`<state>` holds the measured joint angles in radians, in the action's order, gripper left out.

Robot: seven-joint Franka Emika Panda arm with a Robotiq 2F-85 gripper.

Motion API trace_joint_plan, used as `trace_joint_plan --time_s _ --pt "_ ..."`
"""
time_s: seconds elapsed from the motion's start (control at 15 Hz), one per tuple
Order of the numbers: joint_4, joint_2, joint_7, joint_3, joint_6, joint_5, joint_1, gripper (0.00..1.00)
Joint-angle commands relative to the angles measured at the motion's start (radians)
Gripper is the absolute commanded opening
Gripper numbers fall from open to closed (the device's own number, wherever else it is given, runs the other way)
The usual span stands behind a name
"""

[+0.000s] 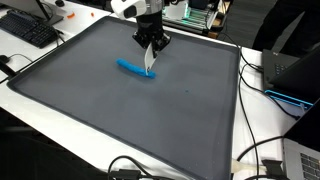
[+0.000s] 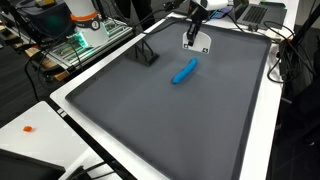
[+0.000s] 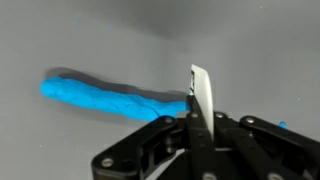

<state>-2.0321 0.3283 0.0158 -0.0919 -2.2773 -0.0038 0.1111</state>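
grey mat (image 1: 60, 100): flat, carries it all | gripper (image 1: 151, 46): I see it squeezed tight on the white blade (image 3: 200, 92), so it cannot tip | blue roll (image 1: 133, 68): lies flat toward the mat's middle beside the arm (image 1: 140, 8) | white blade: upright, thin edge down, at one end of the roll

Roll (image 1: 128, 67) on mat (image 1: 120, 120); blade (image 3: 197, 88) in gripper (image 3: 196, 126), near roll's end

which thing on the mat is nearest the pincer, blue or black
The blue strip, beside the pincer and its white blade; the black stand sits farther, near the mat's edge.
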Motion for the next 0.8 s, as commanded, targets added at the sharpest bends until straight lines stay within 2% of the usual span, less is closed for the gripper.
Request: trace_joint_plan --time_s 0.0,0.73 --pt "0.044 0.045 -0.031 0.003 0.01 -0.05 0.011 0.01" --pt "0.087 0.102 -0.046 0.015 0.004 -0.118 0.017 0.01"
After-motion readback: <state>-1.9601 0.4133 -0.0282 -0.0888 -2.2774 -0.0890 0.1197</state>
